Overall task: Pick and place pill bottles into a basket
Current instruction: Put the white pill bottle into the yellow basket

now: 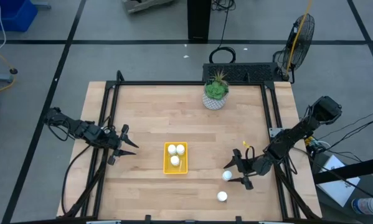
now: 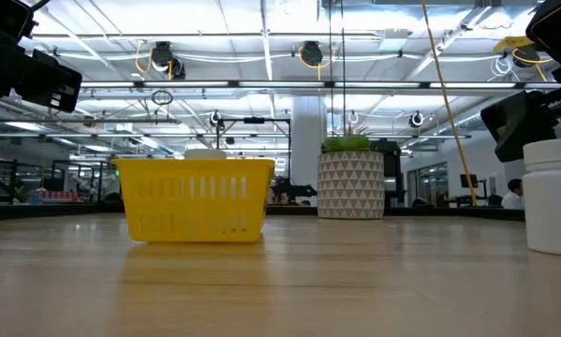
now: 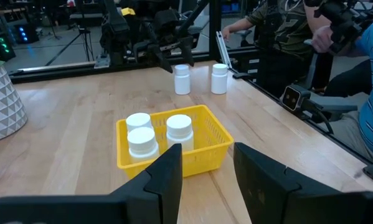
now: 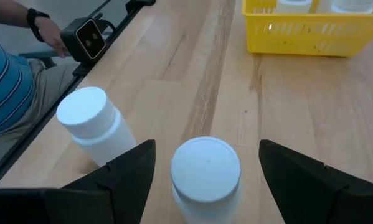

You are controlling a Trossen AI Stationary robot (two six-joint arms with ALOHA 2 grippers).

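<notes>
Now my right gripper, fingers spread, straddles a pill bottle: likely light, stiff, slick plastic. I'd pinch below cap. Left gripper waits, fingers apart.

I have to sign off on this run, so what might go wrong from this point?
1. The right gripper has its jaws open around one pill bottle; the second loose bottle stands close beside it, so a jaw might knock it toward the table edge.
2. The basket already holds three bottles, so the next drop could land on a cap and bounce out.
</notes>
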